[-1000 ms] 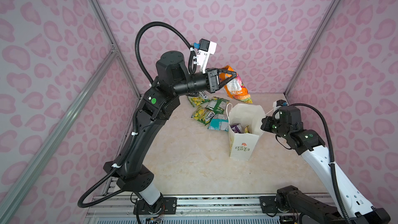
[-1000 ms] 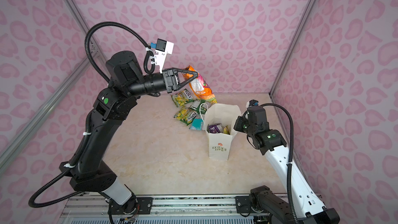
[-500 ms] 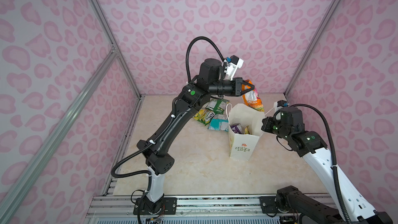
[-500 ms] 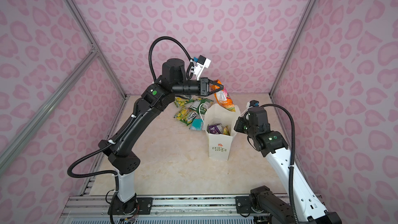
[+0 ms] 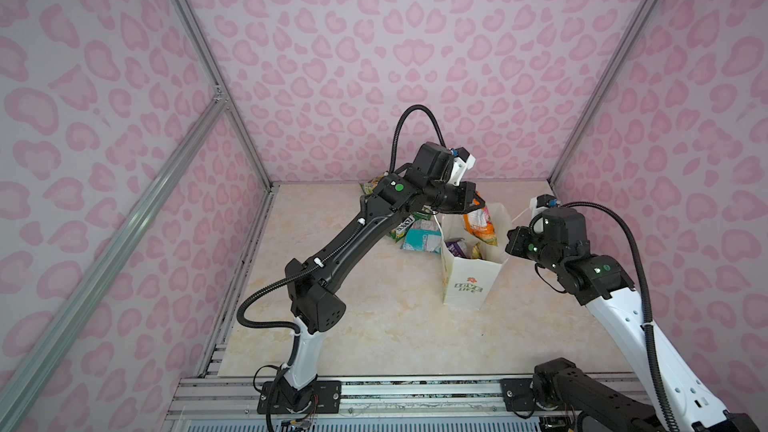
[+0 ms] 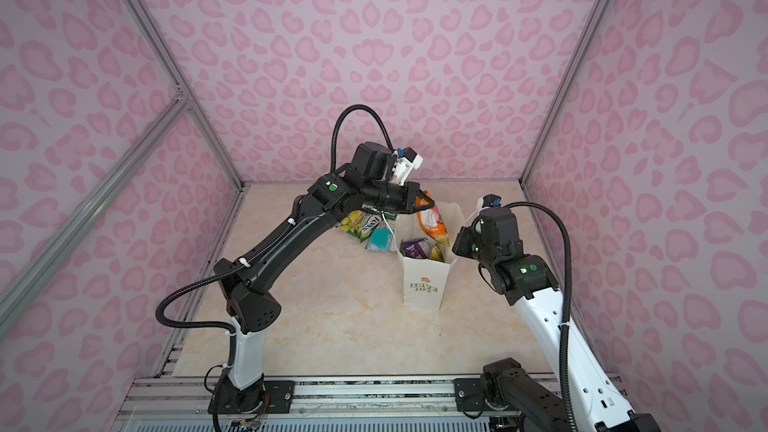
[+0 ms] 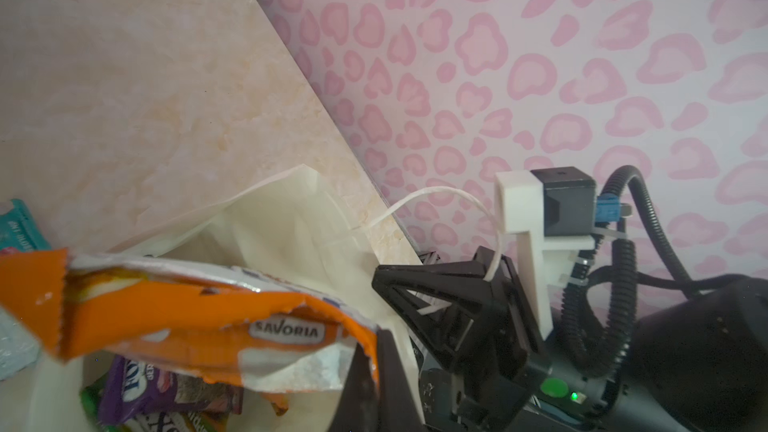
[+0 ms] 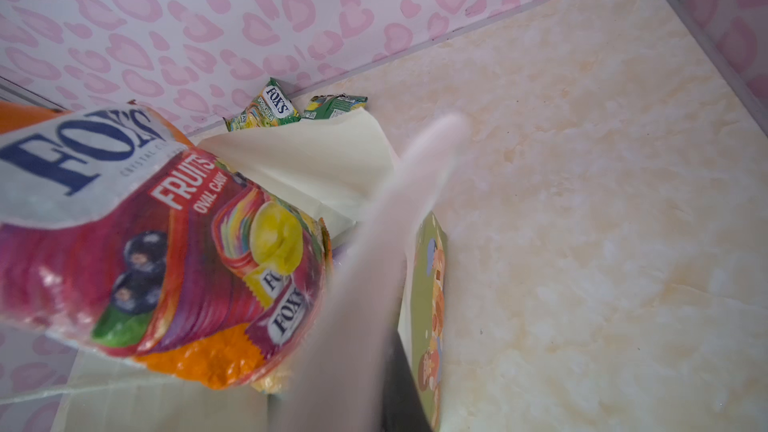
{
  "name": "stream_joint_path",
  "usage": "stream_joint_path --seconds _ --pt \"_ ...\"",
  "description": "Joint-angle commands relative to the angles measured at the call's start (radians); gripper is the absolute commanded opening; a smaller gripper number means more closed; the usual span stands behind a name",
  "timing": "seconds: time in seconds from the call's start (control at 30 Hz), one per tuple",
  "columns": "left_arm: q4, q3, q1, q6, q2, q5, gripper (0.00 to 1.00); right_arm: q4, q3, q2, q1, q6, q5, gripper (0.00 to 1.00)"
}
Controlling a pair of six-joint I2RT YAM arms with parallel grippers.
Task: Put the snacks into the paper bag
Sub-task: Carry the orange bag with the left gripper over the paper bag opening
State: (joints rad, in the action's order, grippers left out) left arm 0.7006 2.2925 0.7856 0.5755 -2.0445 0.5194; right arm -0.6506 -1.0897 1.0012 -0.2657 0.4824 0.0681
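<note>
The white paper bag [image 5: 465, 284] [image 6: 424, 288] stands upright with its mouth open. My left gripper [image 5: 478, 203] [image 6: 428, 201] [image 7: 370, 367] is shut on the top edge of an orange-pink FOX'S packet [image 5: 480, 222] [image 6: 434, 222] [image 7: 187, 317] [image 8: 166, 243], which hangs into the bag's mouth. A purple packet [image 5: 457, 248] [image 7: 145, 388] lies inside. My right gripper [image 5: 509, 243] [image 6: 455, 245] [image 8: 374, 388] is shut on the bag's right rim by the cord handle [image 7: 457, 197]. A teal packet [image 5: 419, 238] and green-yellow packets [image 6: 361, 224] [image 8: 270, 110] lie left of and behind the bag.
The loose packets lie between the bag and the back wall [image 5: 374, 76]. My left forearm [image 5: 353, 238] stretches over them. The right side wall [image 5: 665, 160] is close behind the right arm. Bare marble tabletop [image 5: 374, 326] lies in front of the bag.
My left arm has swung right and down, carrying the orange-pink packet from high above the pile to the bag's mouth. The right gripper has stayed at the bag's rim.
</note>
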Motion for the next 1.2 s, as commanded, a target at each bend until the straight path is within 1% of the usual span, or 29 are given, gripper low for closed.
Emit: stream_joint_path --seconds 0.0,0.1,0.23,0.33,0.43,0.53,0.63,0.67,0.7,0.77,0.8,0.83,0.9,1.03,1.1,1.17 --pt "-0.011 0.003 0.006 -0.037 -0.025 -0.036 0.03 -0.002 0.010 0.000 0.001 -0.005 -0.007 0.00" --pt "-0.004 0.015 0.013 -0.051 -0.054 -0.038 0.03 0.000 0.011 0.004 0.002 -0.006 -0.007 0.00" --pt "0.046 0.076 0.053 -0.104 -0.109 -0.086 0.03 0.004 0.008 0.006 0.001 -0.007 -0.007 0.00" --pt "0.068 0.088 0.077 -0.133 -0.132 -0.114 0.03 0.002 0.005 0.009 0.001 -0.009 -0.005 0.00" --pt "0.095 0.078 0.106 -0.154 -0.144 -0.135 0.03 0.000 0.004 0.010 0.001 -0.012 -0.006 0.00" --pt "0.105 0.027 0.145 -0.182 -0.136 -0.171 0.03 0.000 0.003 0.010 0.002 -0.014 -0.010 0.00" --pt "0.111 0.001 0.150 -0.173 -0.154 -0.163 0.08 0.007 0.002 0.014 0.002 -0.011 -0.005 0.00" --pt "0.116 0.001 0.150 -0.171 -0.160 -0.155 0.11 0.008 0.002 0.017 0.002 -0.009 -0.002 0.00" --pt "0.120 0.001 0.150 -0.169 -0.163 -0.151 0.18 0.011 0.002 0.017 0.002 -0.009 0.001 0.00" --pt "0.121 -0.001 0.150 -0.160 -0.155 -0.163 0.35 0.010 0.002 0.017 0.001 -0.008 0.003 0.00" --pt "0.116 -0.004 0.150 -0.158 -0.145 -0.167 0.42 0.008 0.002 0.017 0.001 -0.009 0.000 0.00" --pt "0.112 -0.004 0.150 -0.155 -0.132 -0.171 0.46 0.006 0.000 0.017 0.002 -0.010 -0.003 0.00" --pt "0.105 -0.001 0.150 -0.151 -0.102 -0.161 0.51 0.002 -0.002 0.015 0.003 -0.012 -0.007 0.00" --pt "0.089 -0.001 0.153 -0.143 -0.039 -0.089 0.61 -0.002 0.000 0.008 0.002 -0.013 -0.014 0.00" --pt "0.088 -0.003 0.155 -0.143 -0.010 -0.074 0.66 -0.003 0.001 0.007 0.003 -0.013 -0.015 0.00" --pt "0.086 -0.011 0.155 -0.147 0.021 -0.076 0.68 -0.004 0.000 0.005 0.006 -0.012 -0.013 0.00"
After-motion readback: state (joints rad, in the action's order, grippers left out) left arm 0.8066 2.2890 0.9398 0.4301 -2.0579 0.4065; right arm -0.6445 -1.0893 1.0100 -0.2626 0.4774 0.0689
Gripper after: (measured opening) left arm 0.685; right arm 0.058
